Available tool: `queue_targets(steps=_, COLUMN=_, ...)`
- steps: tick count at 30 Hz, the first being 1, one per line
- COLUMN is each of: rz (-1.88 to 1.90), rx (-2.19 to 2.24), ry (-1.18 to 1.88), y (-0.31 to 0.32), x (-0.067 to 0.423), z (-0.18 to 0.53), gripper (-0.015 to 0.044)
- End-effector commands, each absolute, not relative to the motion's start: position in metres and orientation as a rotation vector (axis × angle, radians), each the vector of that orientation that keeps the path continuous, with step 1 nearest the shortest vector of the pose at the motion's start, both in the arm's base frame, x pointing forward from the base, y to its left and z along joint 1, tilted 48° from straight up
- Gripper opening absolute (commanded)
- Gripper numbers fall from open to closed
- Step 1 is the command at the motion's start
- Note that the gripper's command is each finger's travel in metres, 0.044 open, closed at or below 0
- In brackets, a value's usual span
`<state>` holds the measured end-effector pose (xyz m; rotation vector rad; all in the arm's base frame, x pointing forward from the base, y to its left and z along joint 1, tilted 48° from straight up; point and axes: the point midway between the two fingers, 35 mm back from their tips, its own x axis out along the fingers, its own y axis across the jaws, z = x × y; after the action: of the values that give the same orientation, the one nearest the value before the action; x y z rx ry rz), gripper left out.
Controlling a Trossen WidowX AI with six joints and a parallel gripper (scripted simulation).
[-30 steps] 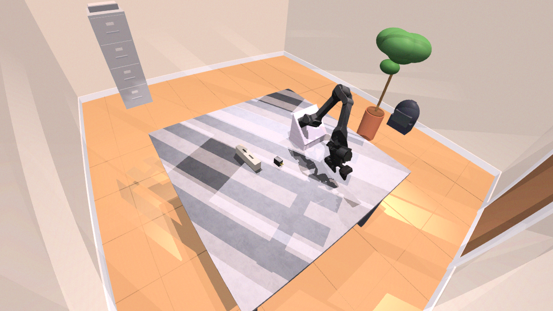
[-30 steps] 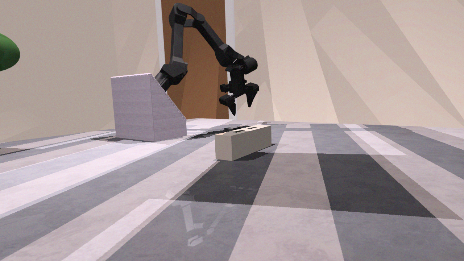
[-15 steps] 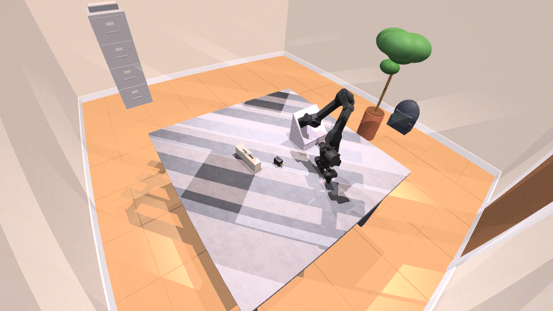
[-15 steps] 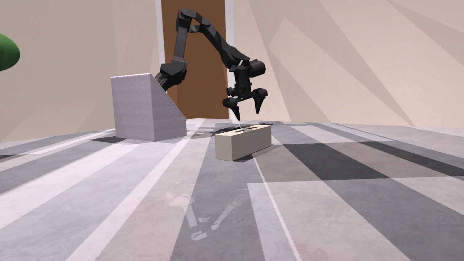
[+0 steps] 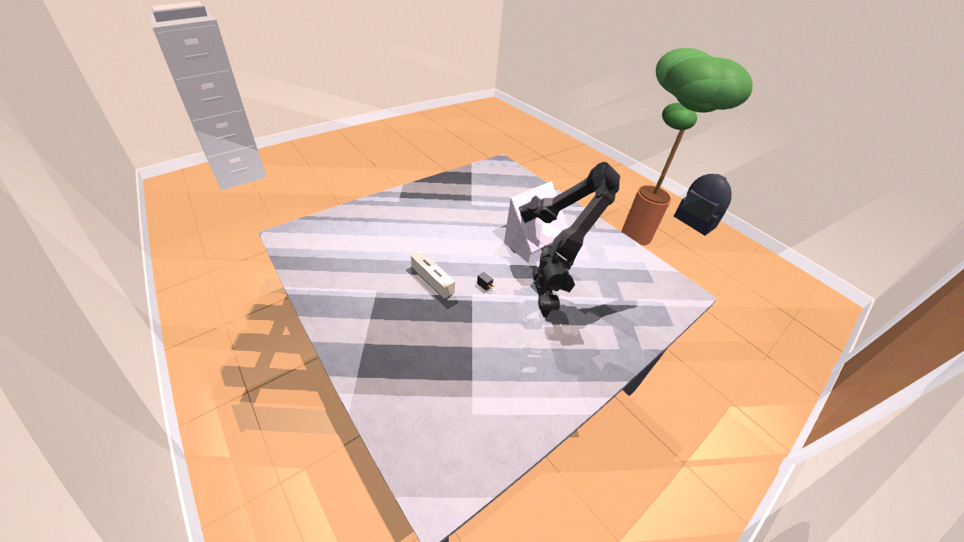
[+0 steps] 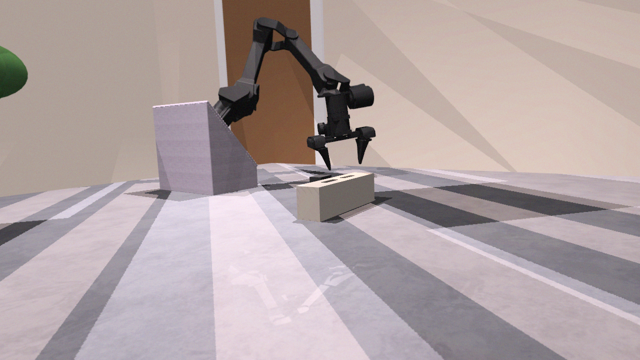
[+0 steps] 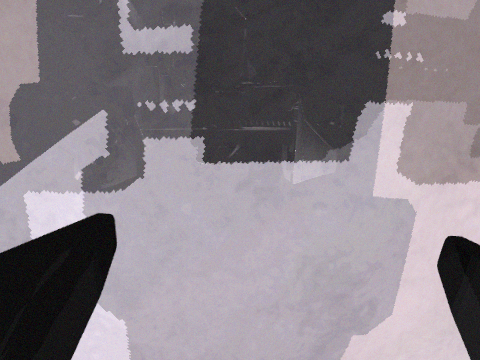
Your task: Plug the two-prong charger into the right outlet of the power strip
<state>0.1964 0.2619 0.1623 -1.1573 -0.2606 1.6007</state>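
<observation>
The power strip (image 5: 445,283) (image 6: 346,196) is a long cream block on the table, with two dark outlets in its top. The black charger (image 5: 484,280) (image 6: 319,177) lies on the table beside it, its prongs pointing away from the strip in the top view. In the exterior view the strip hides part of it. My gripper (image 6: 345,166) (image 7: 283,243) is open and empty, fingers pointing down. It hangs above the table, on the charger's far side from the strip in the top view. The wrist view shows only table surface and shadows between the fingers, no charger or strip.
A pale sloped block (image 5: 517,232) (image 6: 185,147) stands on the table (image 5: 431,458) near the arm base. The table edge lies beyond the gripper in the top view. A cabinet, a potted plant and a dark backpack stand on the floor.
</observation>
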Motion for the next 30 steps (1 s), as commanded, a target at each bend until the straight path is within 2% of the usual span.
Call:
queue_targets(steps=1, rz=1.611, rx=-1.139, ry=-0.174, y=0.25, x=0.206, z=0.145, gripper=0.044)
queue_targets(steps=30, rz=1.546, rx=-0.942, ry=0.299, y=0.161, x=0.258, z=0.069, gripper=0.044)
